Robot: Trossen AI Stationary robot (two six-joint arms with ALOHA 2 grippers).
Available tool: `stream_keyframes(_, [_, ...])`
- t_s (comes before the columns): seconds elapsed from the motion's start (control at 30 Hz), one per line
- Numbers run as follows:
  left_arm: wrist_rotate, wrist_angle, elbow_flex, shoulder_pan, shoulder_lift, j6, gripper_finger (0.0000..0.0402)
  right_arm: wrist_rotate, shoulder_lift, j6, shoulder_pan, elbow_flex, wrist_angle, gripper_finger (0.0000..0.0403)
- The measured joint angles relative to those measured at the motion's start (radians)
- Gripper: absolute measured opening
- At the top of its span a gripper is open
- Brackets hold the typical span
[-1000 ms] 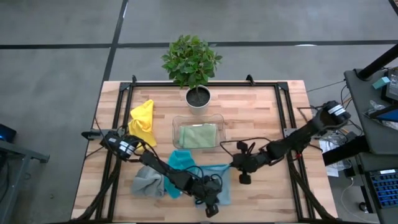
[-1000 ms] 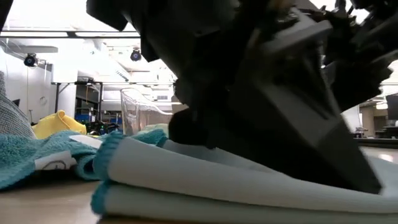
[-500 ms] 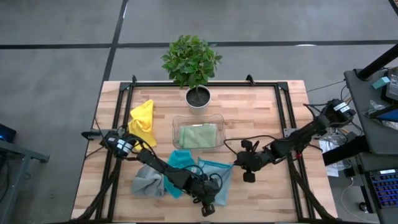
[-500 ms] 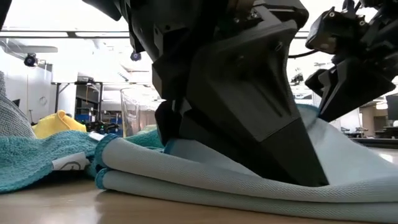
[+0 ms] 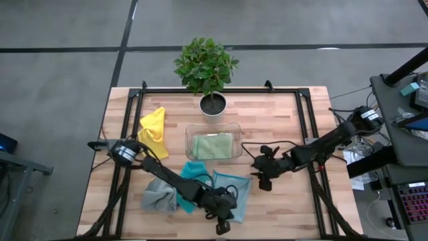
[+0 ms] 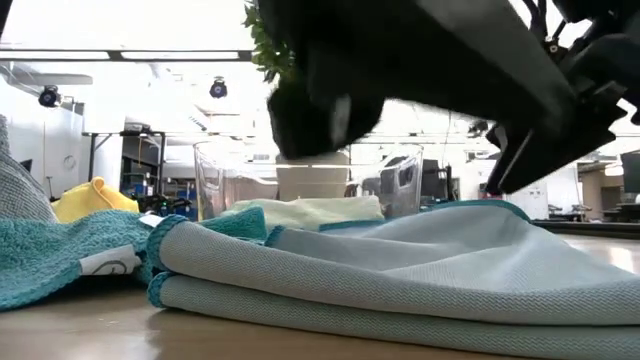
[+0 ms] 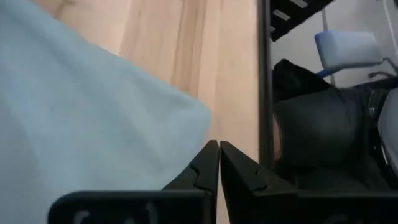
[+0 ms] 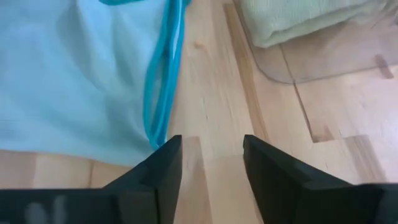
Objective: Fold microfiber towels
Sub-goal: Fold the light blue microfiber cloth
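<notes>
A light blue towel [image 5: 232, 192] lies folded in two layers [image 6: 400, 270] near the table's front edge. My left gripper [image 5: 223, 226] hangs shut just above its near right corner [image 7: 186, 118], touching nothing. My right gripper [image 5: 261, 178] stands open over bare wood off the towel's right edge [image 8: 163, 93]. The teal towel [image 5: 194, 174] and the grey towel [image 5: 157, 194] lie bunched to the left. At the far left the yellow towel [image 5: 153, 130] lies crumpled. The sage green towel [image 5: 212, 145] rests folded in a clear tray [image 5: 190, 129].
A potted plant [image 5: 212, 104] stands behind the tray at the far edge. A black frame [image 5: 304, 127] runs round the tabletop. Bare wood [image 5: 281, 127] lies right of the tray and along the near right.
My left gripper has risen off the light blue towel, still shut. My right gripper has opened, let go of the towel's raised right part and drawn a little toward the far edge. The towel's upper layer has sunk onto the lower one.
</notes>
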Motion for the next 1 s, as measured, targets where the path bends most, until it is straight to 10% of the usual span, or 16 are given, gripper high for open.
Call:
stream_keyframes(0.37, [-0.282, -0.318, -0.106, 0.022, -0.189, 0.034, 0.0001, 0.034, -0.071, 0.005, 0.012, -0.017, 0.04, 0.015])
stream_keyframes(1.0, [-0.573, 0.04, -0.396, 0.058, -0.205, 0.03, 0.0114, 0.049, -0.054, -0.047, 0.026, -0.036, 0.171, 0.0135])
